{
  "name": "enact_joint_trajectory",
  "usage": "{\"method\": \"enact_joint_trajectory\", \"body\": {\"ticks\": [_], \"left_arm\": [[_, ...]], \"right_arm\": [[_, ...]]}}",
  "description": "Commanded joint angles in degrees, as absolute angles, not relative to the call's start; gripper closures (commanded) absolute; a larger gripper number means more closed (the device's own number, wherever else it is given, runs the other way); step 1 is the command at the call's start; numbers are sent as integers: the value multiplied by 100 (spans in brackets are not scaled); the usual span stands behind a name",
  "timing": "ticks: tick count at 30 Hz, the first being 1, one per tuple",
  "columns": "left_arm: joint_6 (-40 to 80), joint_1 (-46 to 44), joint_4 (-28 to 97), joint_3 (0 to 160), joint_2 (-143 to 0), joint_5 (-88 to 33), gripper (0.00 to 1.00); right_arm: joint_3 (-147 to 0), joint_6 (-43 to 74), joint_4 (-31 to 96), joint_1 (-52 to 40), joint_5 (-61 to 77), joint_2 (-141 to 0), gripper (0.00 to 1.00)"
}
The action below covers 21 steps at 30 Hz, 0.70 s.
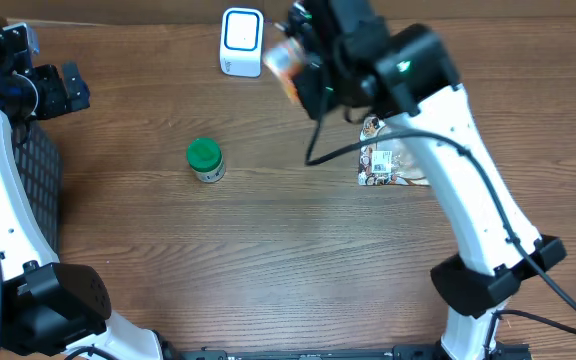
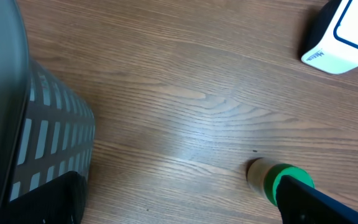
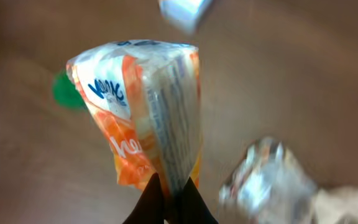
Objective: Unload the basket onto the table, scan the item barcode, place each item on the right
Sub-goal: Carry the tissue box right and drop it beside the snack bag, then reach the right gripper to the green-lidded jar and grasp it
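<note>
Snack packet: glossy, crinkled orange-white plastic

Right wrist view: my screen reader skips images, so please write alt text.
The right gripper pinches an orange-and-white snack packet by its edge. Blurred behind it on the table are a white scanner, a green cap and a silvery wrapper.

From the right wrist, the orange-and-white packet is fairly sharp, some of its large print readable, and the scanner is cropped by the top edge. Overhead, the right arm covers most of the packet and part of a foil pouch. At the left wrist, a dark finger hides part of the green-capped bottle.
</note>
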<state>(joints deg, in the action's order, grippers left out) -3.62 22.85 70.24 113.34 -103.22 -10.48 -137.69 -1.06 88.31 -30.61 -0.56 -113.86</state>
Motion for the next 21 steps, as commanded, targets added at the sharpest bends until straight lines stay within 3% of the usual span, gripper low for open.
{"method": "enact_joint_trajectory", "body": {"ticks": [1,13,14,15,16,19,21], "left_arm": [[-517,2248,7006,11362,-10353,-1050,1],[-517,2248,7006,11362,-10353,-1048,1],[-517,2248,7006,11360,-10353,-1050,0],[-517,2248,7006,11360,-10353,-1050,1],[-517,2248,7006,11360,-10353,-1050,1],[-517,2248,7006,11360,-10353,-1048,0],[-517,2248,7006,11360,-10353,-1048,1]], "right_arm": [[-13275,307,9192,-2694,399,-11699,96],[-9996,456,8250,-1076,397,-11714,96],[-9870,456,8226,-937,399,-11714,87],[-9804,456,8219,-847,405,-11714,48],[-9762,456,8230,-768,432,-11714,24],[-9754,451,8256,-604,687,-11712,2],[-9815,449,8254,-558,1015,-11712,0]]}}
